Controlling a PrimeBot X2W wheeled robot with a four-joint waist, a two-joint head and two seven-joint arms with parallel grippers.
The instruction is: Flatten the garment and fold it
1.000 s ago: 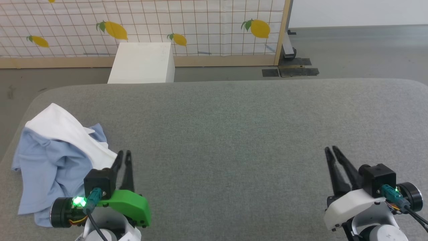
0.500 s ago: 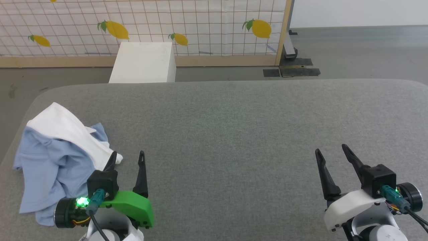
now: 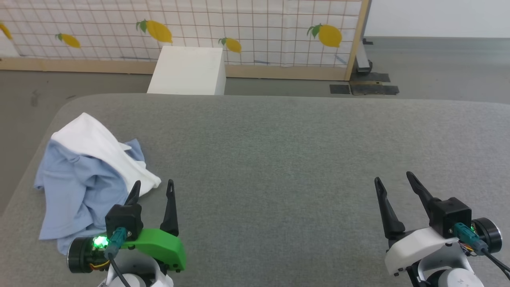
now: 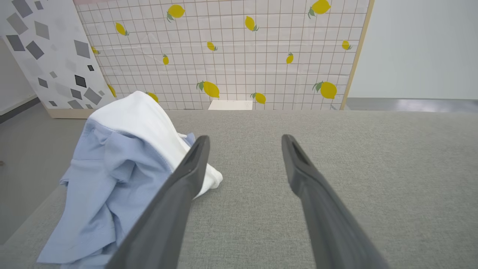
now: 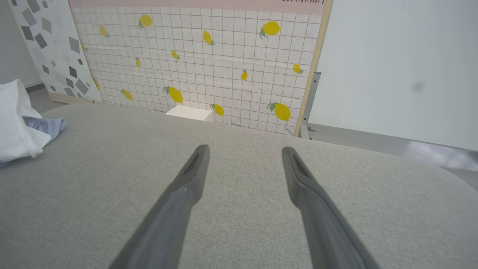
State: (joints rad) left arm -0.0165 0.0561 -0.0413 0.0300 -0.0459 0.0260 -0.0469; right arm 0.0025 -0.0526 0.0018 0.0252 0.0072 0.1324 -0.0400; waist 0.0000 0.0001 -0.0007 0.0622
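I am looking down from the robot's head over a grey padded surface (image 3: 279,151). Nearest me, the left gripper (image 3: 153,184) is sitting at lower left with its two dark fingers spread apart and holding nothing. Its left finger is standing at the white edge of the shirt (image 3: 79,175), and I cannot tell whether it is touching. The right gripper (image 3: 392,177) is sitting at lower right, fingers likewise spread and empty, well apart from the shirt over bare fabric. The shirt is lying in a crumpled heap near the surface's left edge, light blue cloth bunching under a white part that is draping over the top. Judging from this, the task is only beginning: nothing is being gripped, the shirt is not yet spread flat, and all the flattening and folding is waiting to be done. Beyond the far edge a white box (image 3: 187,69) is standing on the grey floor (image 3: 438,67), and behind it a screen (image 3: 259,28) printed with a grid and yellow lemons is running across. I am finding no brand or label to read on the shirt. Dark lettering along the screen's top in the right wrist view is cut off and unreadable.
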